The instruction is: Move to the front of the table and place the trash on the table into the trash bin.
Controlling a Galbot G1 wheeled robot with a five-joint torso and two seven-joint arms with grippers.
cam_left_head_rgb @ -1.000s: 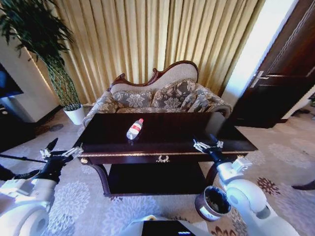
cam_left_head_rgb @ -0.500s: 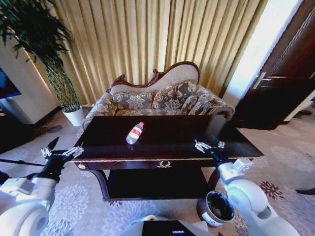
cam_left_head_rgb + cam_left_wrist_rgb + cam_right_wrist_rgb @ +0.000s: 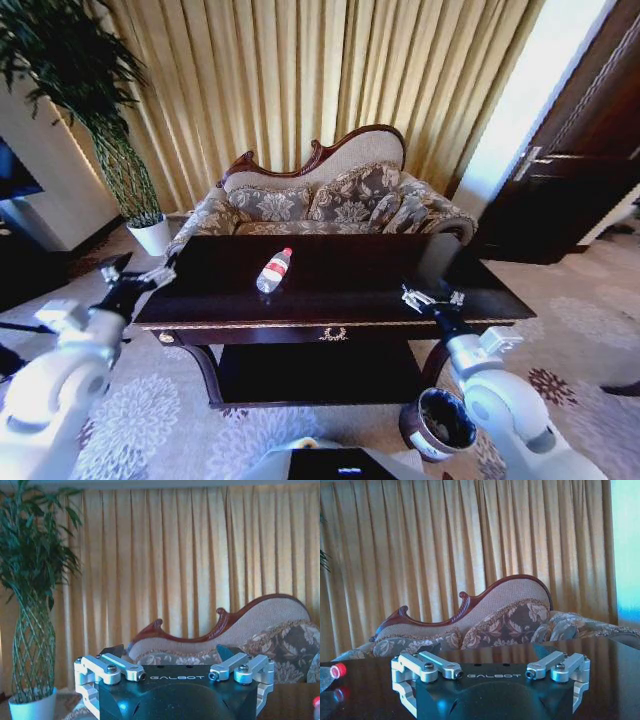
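One trash bin (image 3: pixel 437 422) low right of frame. Right tool (image 3: pixel 428 298) wide, empty, at the surface (image 3: pixel 350 285) front edge; left tool (image 3: pixel 133 274) wide, empty, mid-left. One bottle (image 3: pixel 274 269) lies centre. Approach looks finished; next needs a reach to the bottle.

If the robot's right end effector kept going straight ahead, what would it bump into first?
Probably nothing on the table: the right end effector points over bare tabletop toward the sofa. The bottle lies off to its left.
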